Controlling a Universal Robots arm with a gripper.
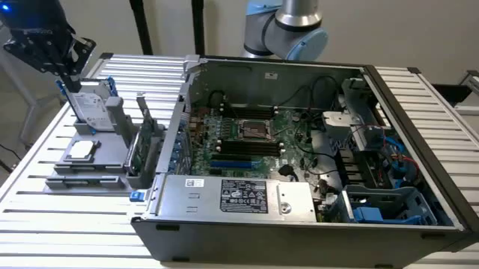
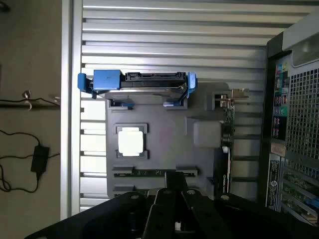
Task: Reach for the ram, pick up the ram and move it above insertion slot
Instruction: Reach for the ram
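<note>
Your black gripper (image 1: 73, 84), state I can't tell, hangs apart above the thin green ram stick (image 2: 149, 173) in grey tray (image 2: 164, 144). Likely light, stiff, fragile: pinch flat faces mid-length.

Bright, even light (some glare)

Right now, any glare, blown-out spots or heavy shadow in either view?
Wrist view: the chip on the tray is blown out white, and the claw is a dark silhouette against the bright table. Exterior view: glare along the table's near edge, while the case interior sits in shade.
</note>
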